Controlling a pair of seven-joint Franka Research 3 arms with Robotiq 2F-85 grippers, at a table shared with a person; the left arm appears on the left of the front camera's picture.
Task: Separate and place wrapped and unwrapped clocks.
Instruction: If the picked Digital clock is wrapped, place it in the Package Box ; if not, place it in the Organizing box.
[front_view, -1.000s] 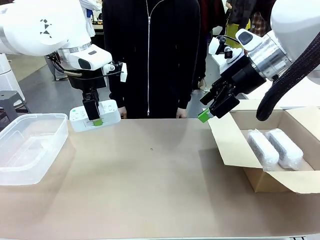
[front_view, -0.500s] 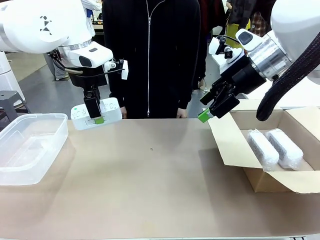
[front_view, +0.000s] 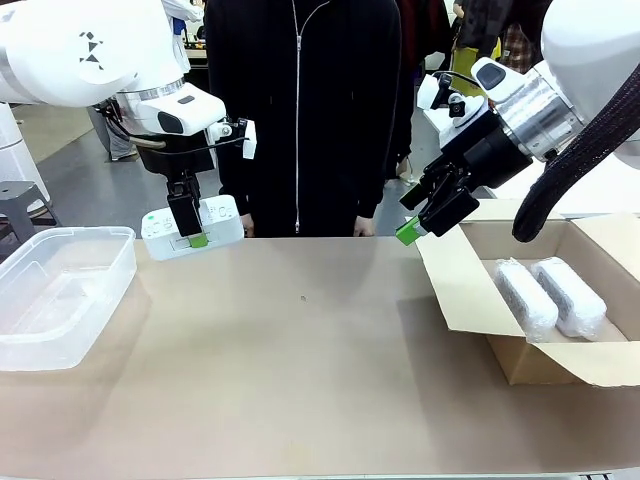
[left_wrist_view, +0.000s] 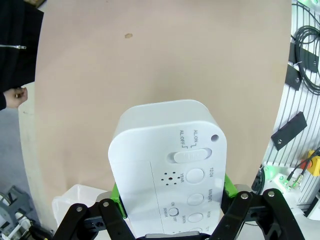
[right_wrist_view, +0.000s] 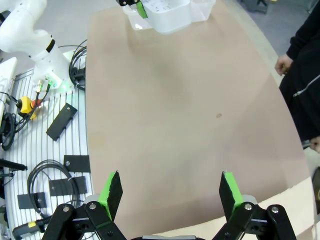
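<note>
The left pincer (front_view: 193, 238) grips the bare clock (left_wrist_view: 167, 170), printed "AL.ON", "AL.OFF", "12/24", above the table's (front_view: 300, 360) ten o'clock corner. The right pincer (right_wrist_view: 170, 192) gapes, empty. Two wrapped clocks (front_view: 550, 295) lie in the box (front_view: 470, 300) at three o'clock.

Clear plastic bin (front_view: 60, 290), open cardboard box (front_view: 470, 295)
</note>
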